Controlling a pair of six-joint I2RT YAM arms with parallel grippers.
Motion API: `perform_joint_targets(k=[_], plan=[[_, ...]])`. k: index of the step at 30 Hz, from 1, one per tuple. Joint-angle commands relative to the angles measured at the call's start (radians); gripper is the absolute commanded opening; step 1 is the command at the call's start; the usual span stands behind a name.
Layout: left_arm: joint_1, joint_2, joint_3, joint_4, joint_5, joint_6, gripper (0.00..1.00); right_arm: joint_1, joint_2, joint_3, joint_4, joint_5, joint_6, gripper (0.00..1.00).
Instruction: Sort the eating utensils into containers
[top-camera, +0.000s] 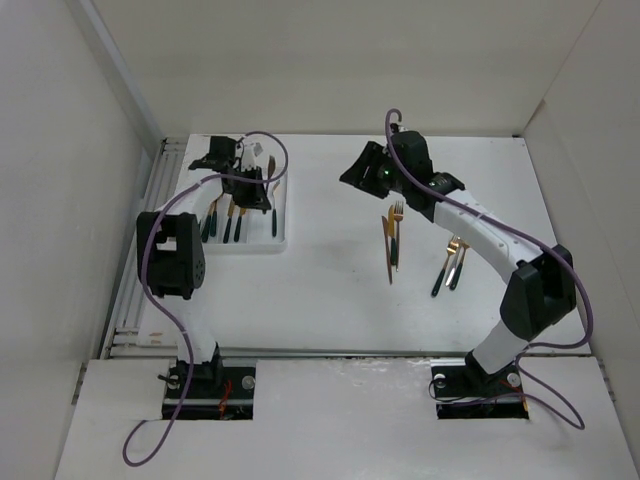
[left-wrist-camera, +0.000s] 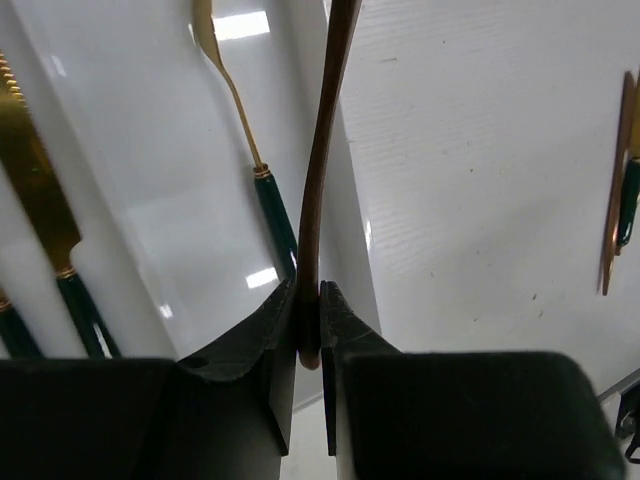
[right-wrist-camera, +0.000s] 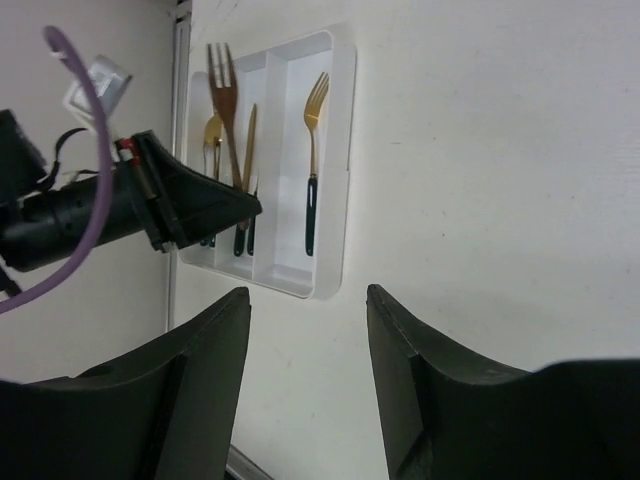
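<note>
My left gripper (top-camera: 255, 188) (left-wrist-camera: 308, 292) is shut on the handle end of a copper-coloured fork (left-wrist-camera: 325, 130) and holds it over the right wall of the white tray (top-camera: 281, 240) (left-wrist-camera: 350, 255). The held fork (right-wrist-camera: 224, 90) points tines-up in the right wrist view. In the tray (right-wrist-camera: 346, 150) lie a spoon (right-wrist-camera: 213, 130), a knife (right-wrist-camera: 248, 140), a fork (right-wrist-camera: 313, 150) and other utensils, some sharing a compartment. My right gripper (top-camera: 362, 170) (right-wrist-camera: 308, 295) is open and empty above the table's middle. A fork (top-camera: 397, 235), a knife (top-camera: 386, 250) and several more utensils (top-camera: 450, 265) lie on the table.
White walls close in the table on the left, back and right. A metal rail (top-camera: 140, 260) runs along the left edge beside the tray. The left arm's purple cable (top-camera: 270, 150) loops above the tray.
</note>
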Motion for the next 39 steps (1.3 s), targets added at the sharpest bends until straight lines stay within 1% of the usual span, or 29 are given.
perform_joint_targets(k=[1,5,8,10,11,12,13,14,15,16,17,18,21,25,30,34,39], plan=[[-0.021,0.063,-0.021,0.043,0.042,-0.006,0.0,-0.02,-0.045,-0.018,-0.009,0.023,-0.024,0.56],[0.011,0.108,-0.021,0.043,-0.004,-0.038,0.0,-0.021,-0.054,-0.018,-0.031,0.034,-0.033,0.56],[0.037,0.132,-0.021,0.052,0.006,-0.05,0.0,-0.03,-0.054,-0.018,-0.031,0.043,-0.033,0.56],[0.047,0.144,-0.021,0.052,0.015,-0.05,0.0,-0.03,-0.054,-0.018,-0.058,0.07,-0.056,0.57],[0.047,0.144,-0.021,0.052,0.015,-0.05,0.02,-0.03,-0.054,-0.004,-0.08,0.09,-0.056,0.61],[0.047,0.144,-0.021,0.042,0.031,-0.041,0.07,-0.03,-0.054,-0.004,-0.144,0.124,-0.067,0.63],[0.047,0.155,-0.021,0.033,0.04,-0.041,0.25,-0.04,-0.04,0.007,-0.182,0.159,-0.067,0.63],[0.047,0.155,-0.021,0.033,0.052,-0.041,0.39,-0.051,-0.031,0.007,-0.214,0.223,-0.084,0.63],[0.047,0.155,-0.021,0.022,0.052,-0.032,0.49,-0.051,-0.011,0.007,-0.241,0.251,-0.102,0.63],[0.047,0.155,-0.032,0.022,0.052,-0.032,0.56,-0.066,0.0,0.007,-0.294,0.277,-0.118,0.59],[0.047,0.145,-0.032,0.022,0.052,-0.032,0.64,-0.095,0.009,-0.007,-0.313,0.296,-0.127,0.52],[0.047,0.144,-0.032,0.013,0.052,-0.032,0.66,-0.115,0.009,-0.038,-0.324,0.296,-0.127,0.4],[0.047,0.125,0.008,-0.018,0.043,-0.032,0.67,-0.177,0.029,-0.104,-0.307,0.268,-0.203,0.32],[0.047,0.103,0.118,-0.056,-0.004,-0.041,0.67,-0.189,0.096,-0.113,-0.287,0.227,-0.306,0.28],[0.047,0.092,0.237,-0.11,-0.015,-0.032,0.68,-0.203,0.188,-0.113,-0.266,0.227,-0.285,0.28],[0.028,0.063,0.251,-0.133,-0.063,-0.012,0.68,-0.223,0.257,-0.075,-0.265,0.256,-0.263,0.25],[0.017,0.042,0.249,-0.142,-0.092,-0.001,0.68,-0.232,0.309,-0.053,-0.265,0.244,-0.254,0.23]])
